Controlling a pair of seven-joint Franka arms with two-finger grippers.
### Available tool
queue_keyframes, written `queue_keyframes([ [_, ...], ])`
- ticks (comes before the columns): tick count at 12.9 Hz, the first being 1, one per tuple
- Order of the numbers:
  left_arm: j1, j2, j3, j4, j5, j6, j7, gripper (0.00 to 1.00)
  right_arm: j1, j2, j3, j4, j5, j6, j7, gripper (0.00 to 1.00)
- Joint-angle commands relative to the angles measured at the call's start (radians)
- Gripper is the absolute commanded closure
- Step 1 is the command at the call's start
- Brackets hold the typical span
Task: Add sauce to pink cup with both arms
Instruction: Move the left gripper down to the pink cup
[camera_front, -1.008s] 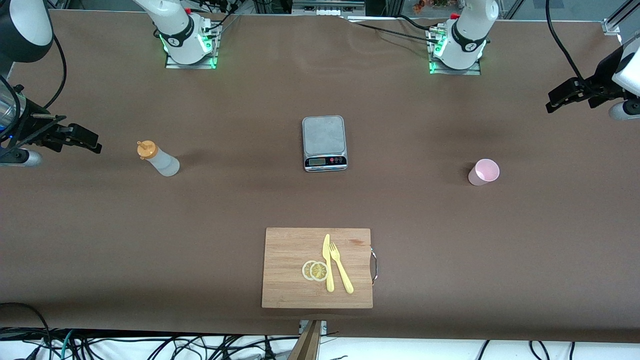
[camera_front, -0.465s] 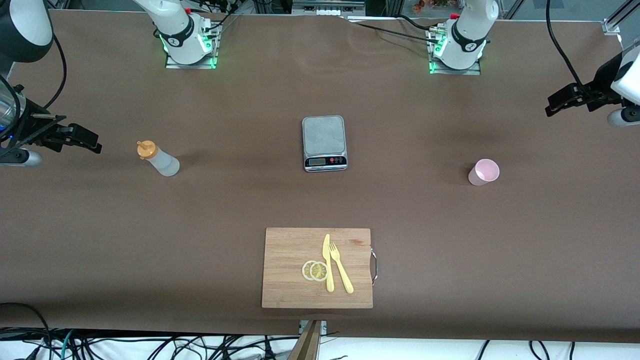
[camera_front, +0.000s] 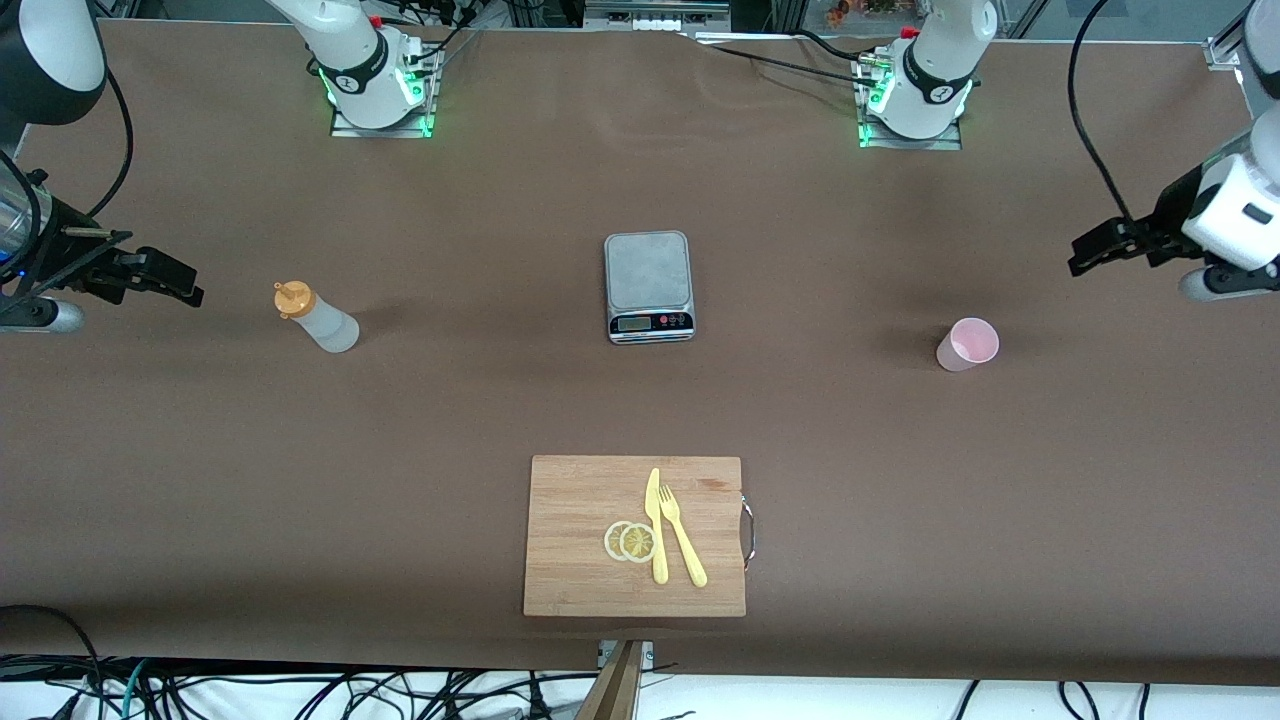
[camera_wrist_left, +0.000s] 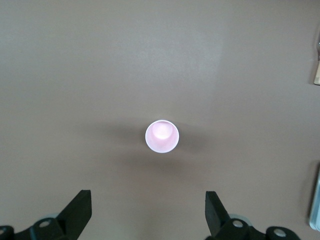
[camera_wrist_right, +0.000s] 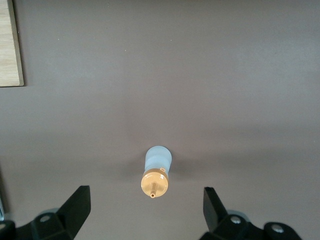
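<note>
The sauce bottle (camera_front: 316, 317), whitish with an orange cap, stands upright on the table toward the right arm's end; it also shows in the right wrist view (camera_wrist_right: 156, 172). The pink cup (camera_front: 967, 344) stands upright toward the left arm's end and shows empty in the left wrist view (camera_wrist_left: 162, 136). My right gripper (camera_front: 180, 282) (camera_wrist_right: 145, 210) is open and empty, up in the air at the table's end past the bottle. My left gripper (camera_front: 1085, 256) (camera_wrist_left: 148, 212) is open and empty, up in the air at its end of the table, above the cup.
A kitchen scale (camera_front: 648, 286) sits mid-table between bottle and cup. A wooden cutting board (camera_front: 580, 500) nearer the front camera carries lemon slices (camera_front: 630, 541), a yellow knife (camera_front: 655, 525) and a yellow fork (camera_front: 681, 534). Brown cloth covers the table.
My left gripper has moved down and toward the table's middle, closer to the pink cup. The right arm, the bottle and the cup have not moved.
</note>
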Motion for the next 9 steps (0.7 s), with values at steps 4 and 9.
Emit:
queue_keyframes([
  [4, -0.028, 0.017, -0.004, -0.282, -0.05, 0.319, -0.009, 0.0, -0.008, -0.012, 0.005, 0.002, -0.005, -0.016, -0.006, 0.0],
  [9, -0.053, 0.066, -0.004, -0.448, -0.105, 0.464, -0.016, 0.0, -0.008, -0.012, 0.005, 0.0, -0.005, -0.016, -0.006, 0.0],
])
